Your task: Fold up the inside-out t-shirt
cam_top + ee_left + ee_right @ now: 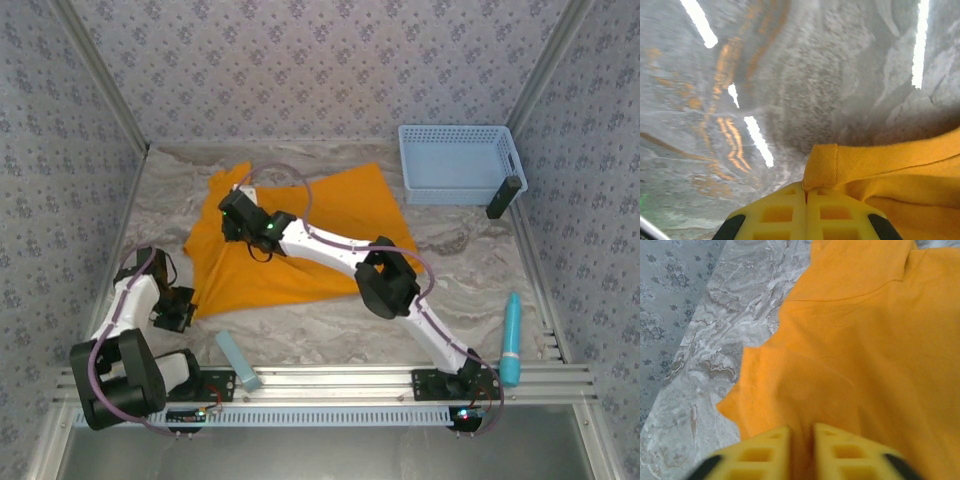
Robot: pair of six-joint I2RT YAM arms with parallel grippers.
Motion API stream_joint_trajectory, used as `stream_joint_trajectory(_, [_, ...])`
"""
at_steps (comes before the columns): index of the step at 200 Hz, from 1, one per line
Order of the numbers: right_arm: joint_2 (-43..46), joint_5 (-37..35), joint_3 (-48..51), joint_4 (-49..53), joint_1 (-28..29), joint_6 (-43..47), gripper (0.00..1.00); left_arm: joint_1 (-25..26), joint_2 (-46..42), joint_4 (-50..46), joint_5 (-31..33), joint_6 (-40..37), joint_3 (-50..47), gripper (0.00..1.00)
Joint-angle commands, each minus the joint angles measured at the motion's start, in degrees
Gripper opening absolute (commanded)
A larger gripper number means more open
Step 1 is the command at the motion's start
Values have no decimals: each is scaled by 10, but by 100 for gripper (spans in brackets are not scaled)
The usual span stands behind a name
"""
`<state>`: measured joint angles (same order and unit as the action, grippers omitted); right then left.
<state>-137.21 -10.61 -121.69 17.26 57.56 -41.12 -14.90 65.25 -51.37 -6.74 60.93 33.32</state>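
Item: orange-yellow t-shirt [350, 200], spread on the marbled table [330, 335]. Left gripper [806, 187]: we find its fingers pressed together, shirt hem at their tips; a pinch we cannot confirm. Right gripper [802, 429]: fingers slightly parted over the cloth.

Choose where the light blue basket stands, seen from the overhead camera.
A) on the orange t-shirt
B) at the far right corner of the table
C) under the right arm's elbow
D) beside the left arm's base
B: the basket stands at the far right corner of the table, apart from the t-shirt spread out mid-table.
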Motion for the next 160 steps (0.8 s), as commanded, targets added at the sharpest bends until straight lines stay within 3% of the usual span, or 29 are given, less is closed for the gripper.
stream_joint_trajectory(1, [-21,57,-34,-2,-15,35,45,-18,-22,-57,30,18,-4,1])
stream_joint_trajectory(12, [-4,103,-26,7,-32,46,47,-29,-32,-62,26,22,-9,11])
stream_joint_trajectory(30, [50,144,25,33,-65,88,50,-34,-53,-67,36,18,-4,44])
stream_joint_trajectory(38, [88,147,72,37,-80,106,51,-34,-65,-60,37,7,3,53])
stream_joint_trajectory(73, [275,95,317,56,-150,160,60,1,-74,-35,47,-62,77,60])
stream_joint_trajectory(112, [435,86,525,94,-256,156,59,166,1,16,103,-98,165,68])
stream_joint_trajectory(139, [492,46,617,122,-317,176,58,229,95,47,94,-133,196,69])
stream_joint_trajectory(160, [495,40,652,109,-341,187,57,249,152,55,107,-130,192,63])
